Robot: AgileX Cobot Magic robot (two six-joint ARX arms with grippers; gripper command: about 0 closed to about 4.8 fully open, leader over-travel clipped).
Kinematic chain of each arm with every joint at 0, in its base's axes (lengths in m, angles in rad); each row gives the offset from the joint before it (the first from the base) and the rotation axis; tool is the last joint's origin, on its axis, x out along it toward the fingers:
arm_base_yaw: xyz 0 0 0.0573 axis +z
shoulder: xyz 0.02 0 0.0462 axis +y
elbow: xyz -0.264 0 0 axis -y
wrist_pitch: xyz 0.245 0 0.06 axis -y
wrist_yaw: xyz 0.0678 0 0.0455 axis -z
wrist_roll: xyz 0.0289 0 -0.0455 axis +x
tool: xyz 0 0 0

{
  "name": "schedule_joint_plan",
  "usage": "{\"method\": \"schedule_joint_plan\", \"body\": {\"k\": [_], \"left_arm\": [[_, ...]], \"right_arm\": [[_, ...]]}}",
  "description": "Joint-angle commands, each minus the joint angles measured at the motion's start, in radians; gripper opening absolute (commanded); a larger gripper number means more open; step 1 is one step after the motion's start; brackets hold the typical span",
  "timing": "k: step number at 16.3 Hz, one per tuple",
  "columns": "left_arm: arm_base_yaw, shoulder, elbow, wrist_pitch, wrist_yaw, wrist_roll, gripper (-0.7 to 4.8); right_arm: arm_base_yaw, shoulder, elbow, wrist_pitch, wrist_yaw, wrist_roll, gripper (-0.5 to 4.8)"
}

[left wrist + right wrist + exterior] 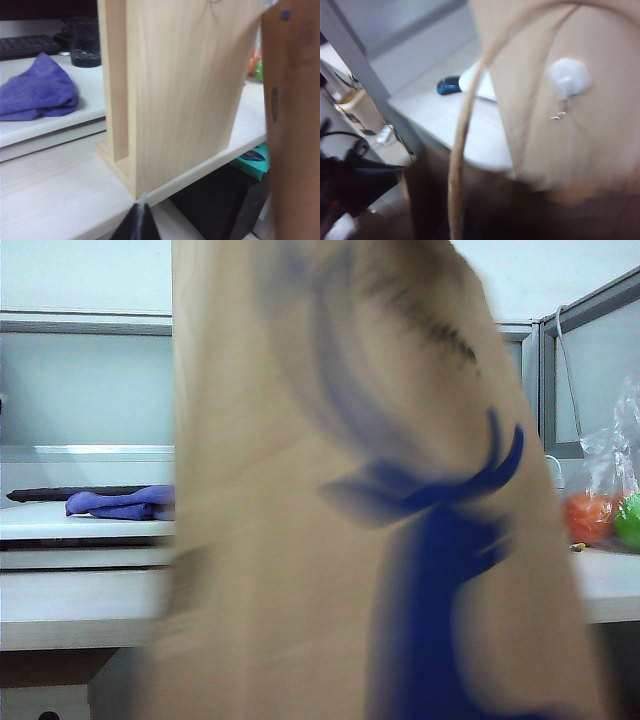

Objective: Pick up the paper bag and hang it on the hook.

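Paper bag (pixel 330 540) up off table (pixel 60 200), handle (pixel 462 125) near hook (pixel 568 77), unhung; right claw closed, presumably on bag; left claw (pixel 136 222) together, idle.

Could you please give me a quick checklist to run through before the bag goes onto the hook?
1. Paper bag off the table: ok, it hangs in front of the exterior camera.
2. Right gripper shut on the bag: cannot tell from the pictures; its fingers are hidden.
3. Handle loop open and clear: ok, it arches upright.
4. Hook in sight on the wooden board: ok, still apart from the handle.
5. Left gripper clear of the bag: ok, shut, low beside the board.
6. Pictures sharp enough to align: not ok, blurred.
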Motion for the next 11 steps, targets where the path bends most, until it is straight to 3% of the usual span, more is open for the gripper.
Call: {"method": "schedule_joint_plan", "body": {"k": [1, 8, 11], "left_arm": [[0.003, 0.000, 0.002, 0.009, 0.000, 0.004, -0.05], [0.003, 0.000, 0.001, 0.009, 0.000, 0.004, -0.06], [0.003, 0.000, 0.001, 0.009, 0.000, 0.004, -0.06]], "right_arm": [[0.051, 0.095, 0.005, 0.134, 0.090, -0.003, -0.06], [0.045, 0.263, 0.011, 0.340, 0.106, 0.027, -0.06], [0.036, 0.263, 0.011, 0.357, 0.166, 0.011, -0.06]]}}
